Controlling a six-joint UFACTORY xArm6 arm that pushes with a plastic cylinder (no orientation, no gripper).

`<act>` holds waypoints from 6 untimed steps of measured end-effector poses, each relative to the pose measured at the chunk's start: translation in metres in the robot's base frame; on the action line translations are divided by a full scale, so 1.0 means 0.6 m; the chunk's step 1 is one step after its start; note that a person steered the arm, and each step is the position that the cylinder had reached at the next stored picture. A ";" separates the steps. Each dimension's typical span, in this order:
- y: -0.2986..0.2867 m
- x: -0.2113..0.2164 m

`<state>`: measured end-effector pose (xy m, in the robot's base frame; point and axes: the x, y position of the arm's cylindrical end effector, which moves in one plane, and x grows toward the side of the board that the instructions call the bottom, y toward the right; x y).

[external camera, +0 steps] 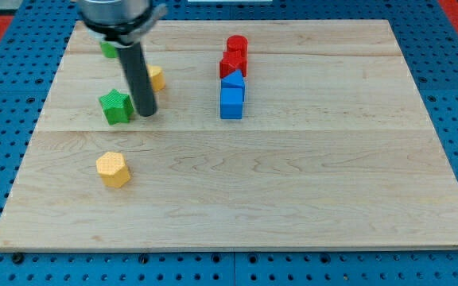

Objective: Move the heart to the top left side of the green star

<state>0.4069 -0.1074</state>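
The green star [116,106] lies on the left part of the wooden board [293,199]. My tip [145,114] rests on the board just to the star's right, close to it or touching it. A yellow block [157,77], which looks like the heart, lies just above and to the right of the tip. The rod hides its left side.
A yellow hexagon-like block [113,168] lies below the star. A green block [108,49] is partly hidden behind the rod near the top left. Two red blocks [234,56] and two blue blocks [231,95] form a column at the top centre.
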 end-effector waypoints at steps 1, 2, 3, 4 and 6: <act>0.022 -0.042; 0.022 -0.088; -0.004 -0.128; -0.097 -0.133; -0.048 -0.060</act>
